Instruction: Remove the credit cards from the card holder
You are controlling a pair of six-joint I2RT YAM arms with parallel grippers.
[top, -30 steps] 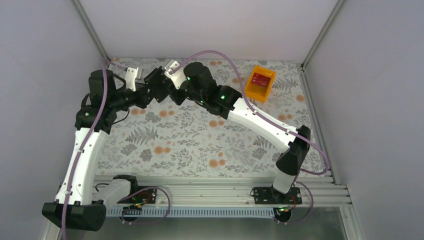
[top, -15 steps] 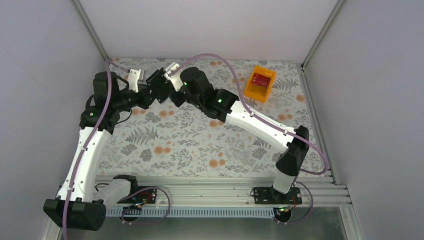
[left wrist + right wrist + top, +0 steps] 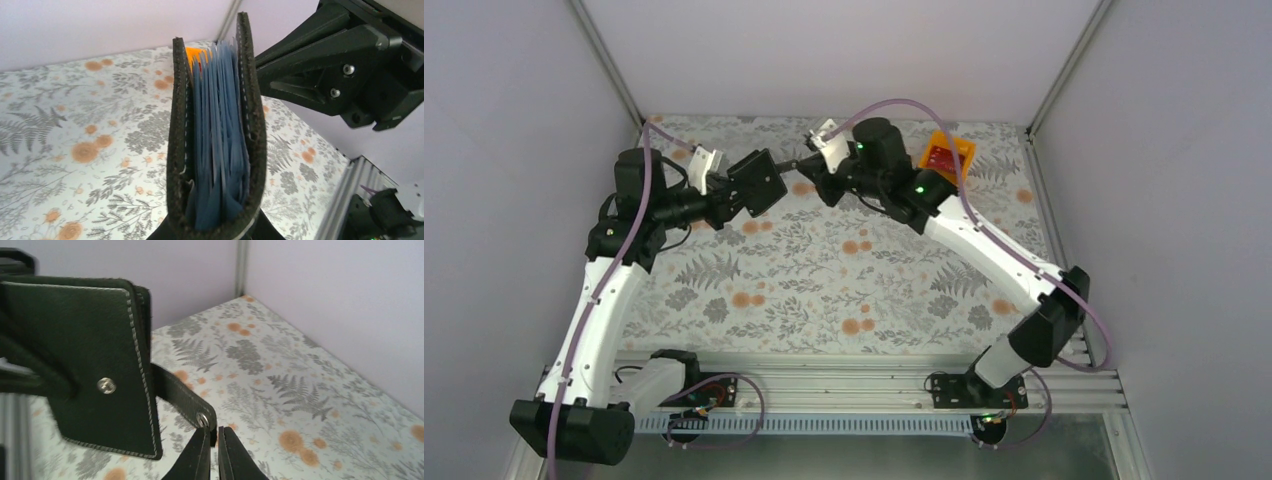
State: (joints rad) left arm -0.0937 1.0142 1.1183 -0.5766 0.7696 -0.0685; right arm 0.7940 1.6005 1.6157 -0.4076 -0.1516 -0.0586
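Observation:
The card holder (image 3: 758, 183) is a black folding wallet held in the air over the back left of the table. My left gripper (image 3: 729, 198) is shut on its spine end. In the left wrist view the wallet (image 3: 216, 145) stands edge-on, slightly parted, showing bluish clear sleeves; my left gripper (image 3: 215, 231) shows only at the bottom edge. No credit card shows apart from the sleeves. My right gripper (image 3: 807, 168) is shut on the end of the clasp tab (image 3: 183, 399), which is unsnapped and stretched away from the wallet (image 3: 85, 355). The right gripper (image 3: 216, 436) has its jaws almost together.
An orange plastic bin (image 3: 962, 170) with a red card (image 3: 944, 157) in it stands at the back right, just behind the right arm. The floral table cloth (image 3: 844, 270) lies below. Enclosure walls and posts stand close behind the wallet.
My right gripper has moved right, away from the wallet, drawing the clasp tab out with it. The left gripper and wallet shifted a little right and turned.

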